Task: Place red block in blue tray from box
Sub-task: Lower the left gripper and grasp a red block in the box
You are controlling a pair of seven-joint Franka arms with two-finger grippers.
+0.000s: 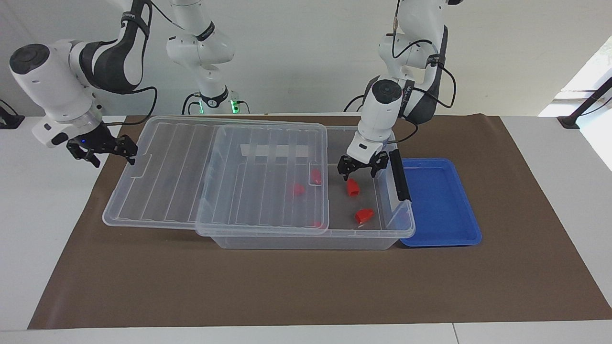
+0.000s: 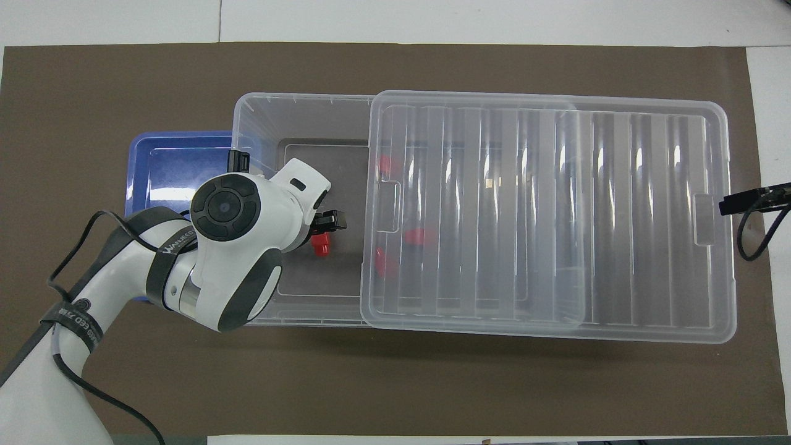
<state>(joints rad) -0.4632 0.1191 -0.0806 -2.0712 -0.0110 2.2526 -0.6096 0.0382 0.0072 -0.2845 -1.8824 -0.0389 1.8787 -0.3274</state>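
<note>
The box [image 1: 306, 241] is a clear bin with its ribbed lid [image 1: 167, 181] slid toward the right arm's end, so the end beside the blue tray [image 1: 440, 200] is uncovered. Two red blocks lie in that uncovered part, one [image 1: 353, 187] nearer the robots than the other [image 1: 364, 215]. More red blocks [image 1: 297, 189] show through the lid. My left gripper [image 1: 359, 172] hangs open just above the nearer block [image 2: 320, 246], inside the box [image 2: 253, 117]. My right gripper [image 1: 128, 149] waits open beside the lid's outer end [image 2: 701, 219]. The blue tray [image 2: 167, 167] holds nothing.
A black latch [image 1: 399, 174] stands on the box's end wall between the left gripper and the tray. Everything sits on a brown mat [image 1: 287, 286]. The left arm's body covers part of the box's floor in the overhead view.
</note>
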